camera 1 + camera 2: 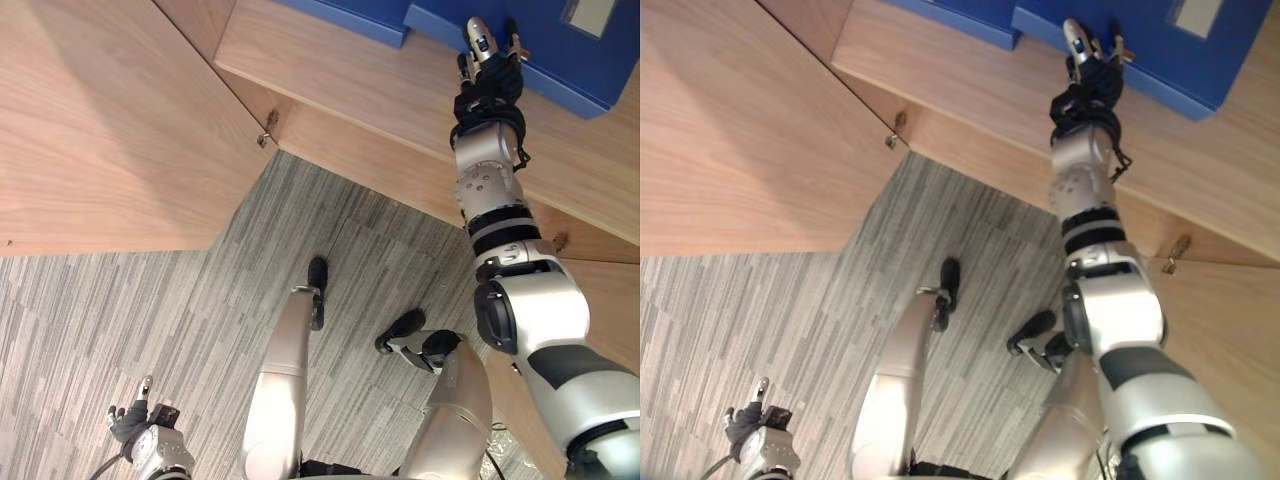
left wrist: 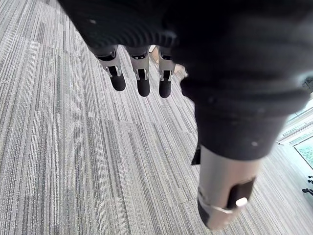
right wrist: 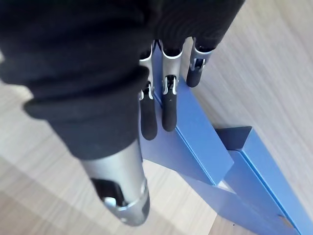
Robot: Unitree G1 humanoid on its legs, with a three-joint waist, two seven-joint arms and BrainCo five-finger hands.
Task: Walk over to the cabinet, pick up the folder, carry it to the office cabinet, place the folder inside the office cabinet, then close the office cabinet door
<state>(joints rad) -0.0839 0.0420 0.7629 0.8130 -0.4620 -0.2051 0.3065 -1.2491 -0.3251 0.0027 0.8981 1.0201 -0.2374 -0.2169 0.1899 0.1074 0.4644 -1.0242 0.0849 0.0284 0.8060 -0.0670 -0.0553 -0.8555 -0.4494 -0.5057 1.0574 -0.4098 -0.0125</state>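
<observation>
Fingers (image 3: 169, 110) of my right hand (image 1: 487, 75) lie straight against the blue rectangular folder (image 3: 198, 137) on the pale wooden shelf inside the cabinet, not gripping it. My left hand (image 2: 143, 78) hangs relaxed. By my reckoning, finishing the placement and closing the door remain.

Office: wood-veneer cabinet (image 1: 100, 120), grey striped carpet tiles (image 1: 150, 320), blue folders (image 1: 540, 40).

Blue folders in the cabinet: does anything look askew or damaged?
Slightly askew: the blue folder under the right hand's straight fingers meets the second folder at an angle on the cabinet shelf, not lined up. No damage shows.
</observation>
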